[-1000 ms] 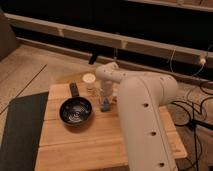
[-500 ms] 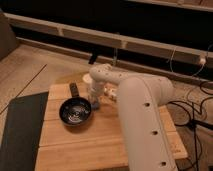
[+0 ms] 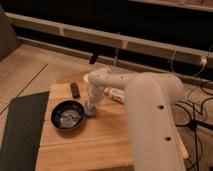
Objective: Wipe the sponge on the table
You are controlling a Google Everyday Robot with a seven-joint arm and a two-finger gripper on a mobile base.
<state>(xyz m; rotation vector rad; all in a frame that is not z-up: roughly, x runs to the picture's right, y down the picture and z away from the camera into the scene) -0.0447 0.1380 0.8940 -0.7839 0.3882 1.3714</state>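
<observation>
The sponge (image 3: 91,111), a small blue-grey block, rests on the wooden table (image 3: 100,142) just right of the black bowl. My gripper (image 3: 92,104) points straight down onto it from above and is shut on the sponge, pressing it against the tabletop. The thick white arm (image 3: 150,115) reaches in from the lower right and hides much of the table's right half.
A black bowl (image 3: 67,116) sits immediately left of the sponge. A small black bar (image 3: 75,90) lies behind the bowl. A white pack (image 3: 116,94) lies behind the arm, and a pale round object (image 3: 87,77) behind the wrist. A dark mat (image 3: 20,130) adjoins the table's left edge.
The gripper has slid left across the table with the sponge under it, ending close to the black bowl. The bowl has shifted slightly left; the other items have not moved.
</observation>
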